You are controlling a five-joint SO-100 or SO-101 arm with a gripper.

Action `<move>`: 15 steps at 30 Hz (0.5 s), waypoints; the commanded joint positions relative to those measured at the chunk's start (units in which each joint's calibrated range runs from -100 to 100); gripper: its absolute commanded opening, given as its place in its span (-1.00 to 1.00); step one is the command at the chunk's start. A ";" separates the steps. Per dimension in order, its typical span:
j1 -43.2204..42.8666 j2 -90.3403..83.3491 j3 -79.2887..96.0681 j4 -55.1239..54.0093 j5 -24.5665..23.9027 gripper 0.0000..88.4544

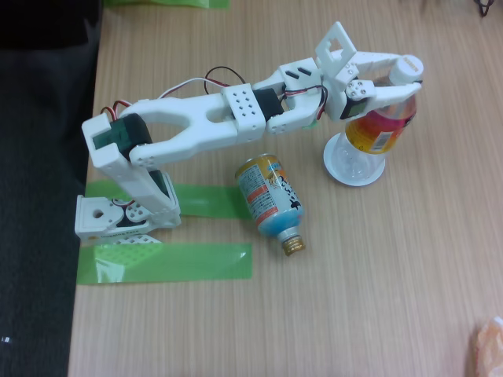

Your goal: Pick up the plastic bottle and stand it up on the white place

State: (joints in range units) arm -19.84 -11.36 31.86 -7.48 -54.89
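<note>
The plastic bottle (379, 132) stands with its clear ribbed base inside the white place (336, 166), a small round dish at the right of the table. Its orange-red-yellow label and white cap lean toward the upper right in the fixed view. My gripper (416, 75) reaches in from the left at the bottle's top. One finger lies behind the cap and the other crosses the neck just above the label, so the jaws look shut on the bottle's neck.
A blue-and-orange printed can-bottle (270, 196) with a gold neck lies on its side in front of the arm. Green tape strips (169, 263) hold the arm's base (118, 216) near the table's left edge. A pale orange object (489, 345) sits at the bottom right corner.
</note>
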 commanded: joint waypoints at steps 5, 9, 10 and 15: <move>-0.46 -0.94 -3.56 -0.59 0.13 -0.82; -0.46 -0.94 -4.83 -0.59 0.13 -0.82; -0.46 -0.94 -5.19 -0.59 0.13 -0.82; -0.46 -0.94 -5.65 -0.59 0.13 -0.82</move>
State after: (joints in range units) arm -19.84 -11.28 29.42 -7.48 -54.99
